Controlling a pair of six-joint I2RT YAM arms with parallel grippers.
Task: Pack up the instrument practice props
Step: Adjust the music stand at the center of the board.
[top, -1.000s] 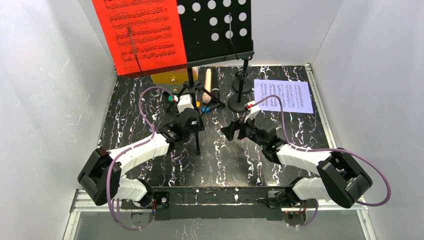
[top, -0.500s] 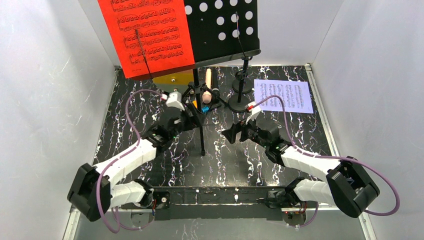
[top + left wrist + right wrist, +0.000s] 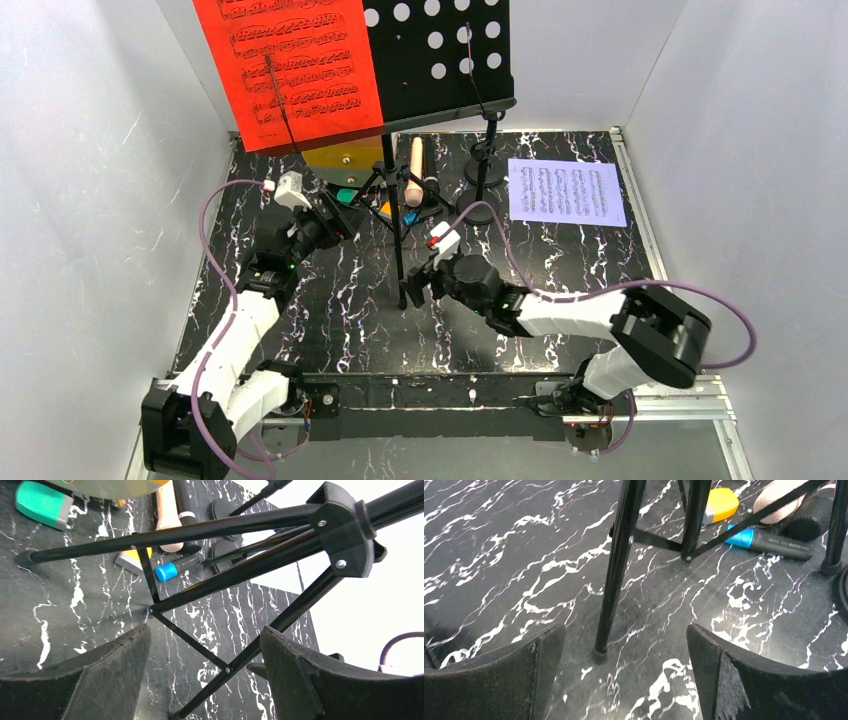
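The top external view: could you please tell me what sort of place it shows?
Probably a robot test enclosure, not a music room: plain white panel walls box in a black marble-patterned tabletop, and a black perforated music rack holding a red sheet-music page stands on it.

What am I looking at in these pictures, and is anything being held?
Two robot arms are bolted at the near edge of a black marbled table. One picture is from a camera above; the others from a camera on each wrist. On it stands a black perforated music rack on tripod legs, carrying a red sheet-music page; a lavender sheet-music page, a cream microphone and black round-based holders are nearby. The left hand and right hand are open near the tripod legs, holding nothing.
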